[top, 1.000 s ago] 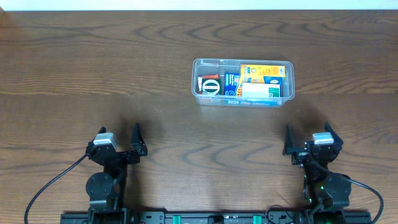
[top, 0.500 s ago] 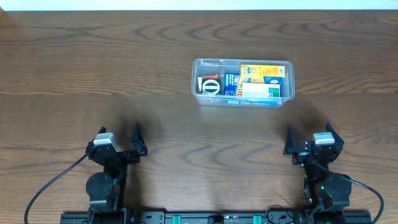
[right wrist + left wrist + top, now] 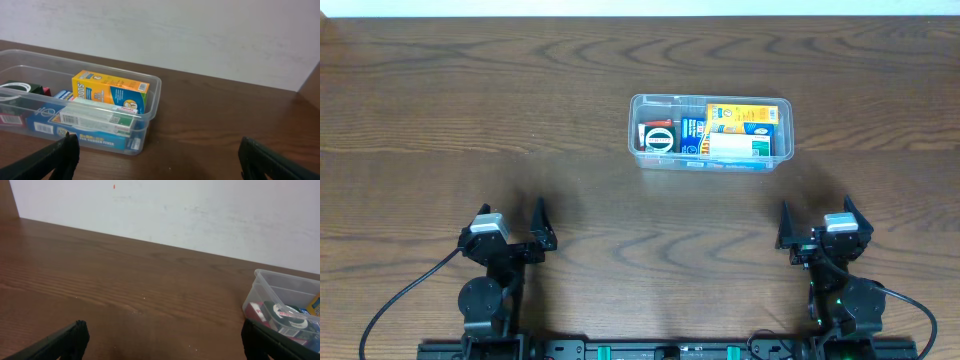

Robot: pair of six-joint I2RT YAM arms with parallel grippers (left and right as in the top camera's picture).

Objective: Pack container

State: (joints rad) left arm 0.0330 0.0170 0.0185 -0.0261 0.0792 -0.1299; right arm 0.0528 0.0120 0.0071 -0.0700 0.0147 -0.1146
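Note:
The clear plastic container (image 3: 634,132) stands on the wooden table, right of centre toward the back. It holds an orange box (image 3: 742,117), a white and green box (image 3: 736,148), a blue box (image 3: 692,136) and a black and white roll (image 3: 658,139). It also shows in the right wrist view (image 3: 150,107) and at the right edge of the left wrist view (image 3: 272,281). My left gripper (image 3: 512,222) is open and empty near the front left. My right gripper (image 3: 813,222) is open and empty near the front right, below the container.
Bare brown wooden tabletop (image 3: 520,120) surrounds the container. A white wall (image 3: 200,210) runs behind the table's far edge. Black cables run from both arm bases at the front edge.

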